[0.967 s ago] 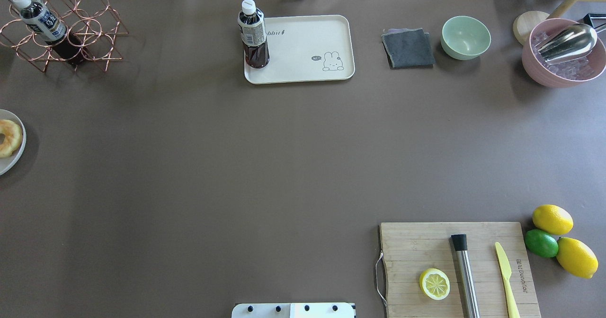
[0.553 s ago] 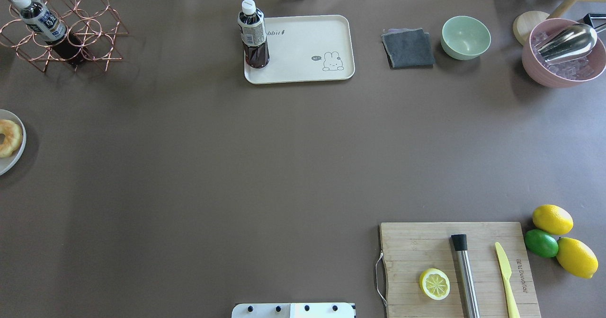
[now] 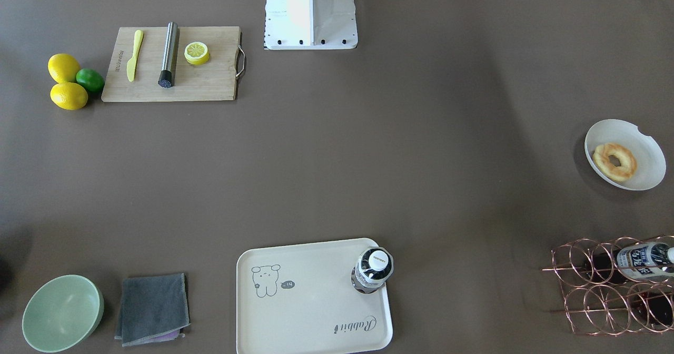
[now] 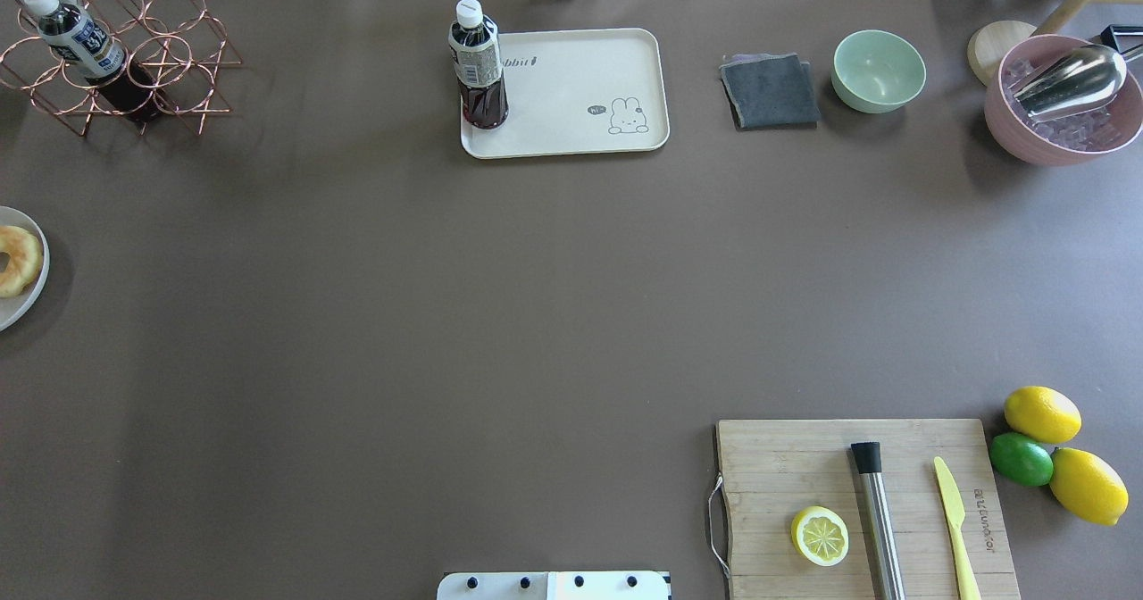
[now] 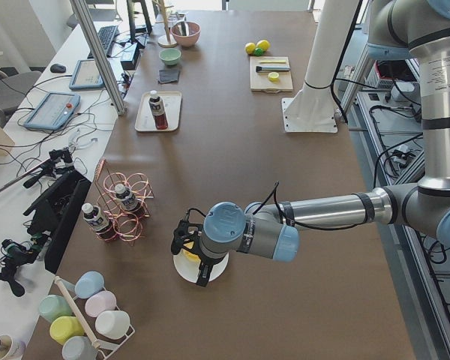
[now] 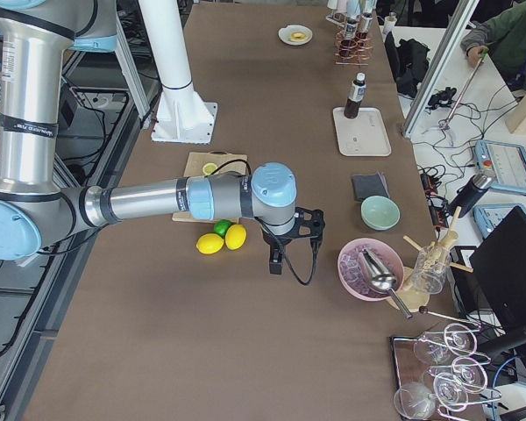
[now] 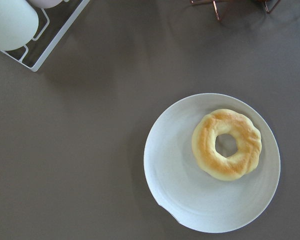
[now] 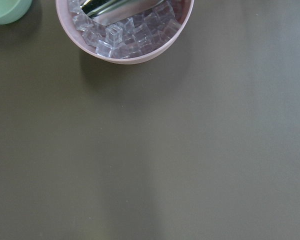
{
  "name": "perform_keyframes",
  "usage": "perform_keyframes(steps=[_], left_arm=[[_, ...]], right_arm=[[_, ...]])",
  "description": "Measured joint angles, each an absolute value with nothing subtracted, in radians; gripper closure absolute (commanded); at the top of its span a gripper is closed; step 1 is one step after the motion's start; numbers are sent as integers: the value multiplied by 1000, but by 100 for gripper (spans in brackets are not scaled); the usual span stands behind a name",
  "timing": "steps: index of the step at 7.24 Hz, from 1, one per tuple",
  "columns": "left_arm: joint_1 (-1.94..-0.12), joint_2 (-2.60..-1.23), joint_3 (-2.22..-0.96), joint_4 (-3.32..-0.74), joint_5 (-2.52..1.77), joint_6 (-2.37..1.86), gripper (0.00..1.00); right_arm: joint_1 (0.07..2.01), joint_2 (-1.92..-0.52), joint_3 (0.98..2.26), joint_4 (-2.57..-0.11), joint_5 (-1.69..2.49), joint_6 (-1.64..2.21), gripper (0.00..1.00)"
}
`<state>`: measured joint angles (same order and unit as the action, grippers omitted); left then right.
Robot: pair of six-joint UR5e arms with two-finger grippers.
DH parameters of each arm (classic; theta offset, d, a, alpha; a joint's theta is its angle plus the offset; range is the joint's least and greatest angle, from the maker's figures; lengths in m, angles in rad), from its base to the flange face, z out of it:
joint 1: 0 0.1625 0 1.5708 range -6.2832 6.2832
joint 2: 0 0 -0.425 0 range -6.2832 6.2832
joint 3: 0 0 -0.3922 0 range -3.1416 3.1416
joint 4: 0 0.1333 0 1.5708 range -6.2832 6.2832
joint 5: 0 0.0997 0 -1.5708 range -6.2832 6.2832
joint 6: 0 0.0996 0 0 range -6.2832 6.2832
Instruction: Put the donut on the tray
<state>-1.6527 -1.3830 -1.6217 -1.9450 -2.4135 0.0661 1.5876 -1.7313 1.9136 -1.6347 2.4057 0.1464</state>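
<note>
- Donut is lying flat, off-centre, in white notched plate at table's end on robot's left.
- Left gripper is hanging directly above that plate; jaws open.
- Tray is sitting well apart from donut, w/ 1 bottle standing upright in a corner.
- Right gripper is hovering near pink ice bowl; jaws open.

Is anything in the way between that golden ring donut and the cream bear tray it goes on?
Only bare brown table lies between the golden ring donut and the cream rectangular tray. A dark drink bottle stands upright on the tray's corner on the donut's side; the rest of the tray is bare.
</note>
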Motion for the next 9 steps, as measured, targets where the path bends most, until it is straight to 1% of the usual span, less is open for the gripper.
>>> perform_keyframes(steps=[1,2,5,6,8,9], left_arm=[[-1650,-1383,-1604,-1962,-2413,71,2],[-1641,-1388,-1559,-1990,-2412,73,3],[-1546,-1468,-1347,-2156,-2408,18,3],[-1510,-1486,-1302,-2209,-2407,-21,3],[-1460,-1530,-1201,-2294,-2406,-64,7],[-1443,-1544,-1171,-2314,-2407,-75,7]], right_arm=[[1588,-1721,1924,-1621,2411,146,0],[1586,-1721,1918,-1590,2411,148,0],[1570,-1756,1846,-1444,2401,169,0],[1566,-1762,1833,-1414,2399,185,0],[1539,-1767,1821,-1395,2376,199,0],[1528,-1767,1819,-1389,2369,200,0]])
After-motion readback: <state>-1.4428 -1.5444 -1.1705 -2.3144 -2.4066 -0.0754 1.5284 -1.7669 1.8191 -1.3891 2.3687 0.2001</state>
